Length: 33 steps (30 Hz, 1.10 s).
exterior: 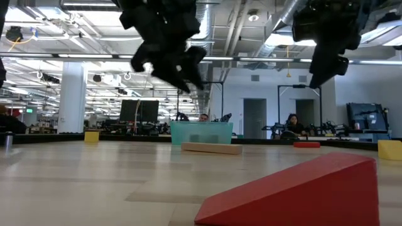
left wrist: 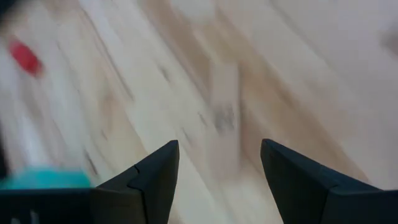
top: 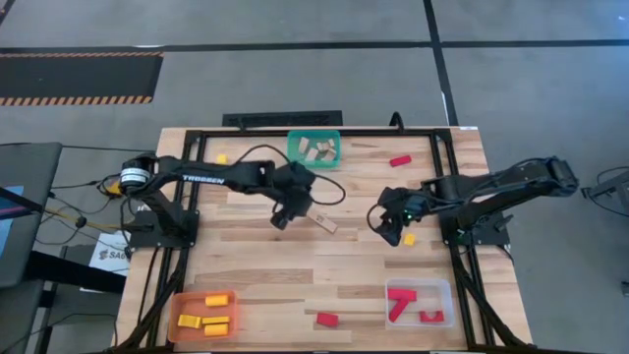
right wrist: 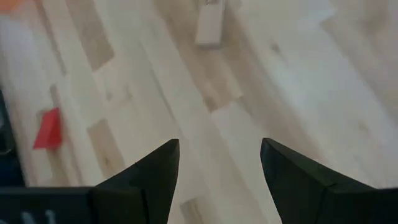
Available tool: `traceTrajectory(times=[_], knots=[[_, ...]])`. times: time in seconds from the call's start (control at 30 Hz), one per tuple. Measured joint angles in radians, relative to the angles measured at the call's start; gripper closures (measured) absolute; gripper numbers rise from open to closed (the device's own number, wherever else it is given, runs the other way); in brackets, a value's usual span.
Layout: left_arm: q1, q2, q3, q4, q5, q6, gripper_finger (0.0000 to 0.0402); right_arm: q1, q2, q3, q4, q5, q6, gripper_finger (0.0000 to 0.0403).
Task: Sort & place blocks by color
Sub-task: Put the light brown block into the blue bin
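Tan block [top: 325,223] lengthwise diagonal on table [top: 295,265]

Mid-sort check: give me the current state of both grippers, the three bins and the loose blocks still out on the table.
left gripper: open, empty, above the tan bar.
right gripper: open, empty, beside the yellow cube.
teal bin: holds tan blocks.
orange bin: holds yellow blocks.
clear bin: holds red blocks.
red wedge: loose on the table.
red block: loose, unsorted.
yellow block: loose, unsorted.
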Motion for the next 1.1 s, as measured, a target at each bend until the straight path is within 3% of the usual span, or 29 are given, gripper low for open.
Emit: traceTrajectory(times=[0.1, 0.3, 0.53, 0.67, 0.93, 1.1], knots=[[0.001, 0.034, 0.007, 0.107, 0.064, -0.048, 0.0187, 0.000, 0.013, 0.000, 0.003, -0.058, 0.000, 0.0159], [0.014, 0.177, 0.060, 0.101, 0.157, -0.063, 0.0187, 0.004, 0.017, -0.001, -0.004, -0.134, 0.012, 0.0159], [0.014, 0.299, 0.118, 0.113, 0.154, -0.057, 0.0187, 0.004, 0.012, 0.000, -0.002, -0.176, 0.032, 0.0159], [0.017, 0.356, 0.116, 0.130, 0.102, -0.050, 0.0187, 0.005, 0.012, 0.000, -0.004, -0.184, 0.035, 0.0159], [0.026, 0.414, 0.121, 0.130, 0.121, -0.106, 0.0187, 0.005, 0.012, 0.000, -0.015, -0.184, 0.025, 0.0159], [0.028, 0.405, 0.119, 0.119, 0.138, -0.141, 0.0231, 0.005, 0.012, 0.000, -0.017, -0.184, 0.015, 0.0159]])
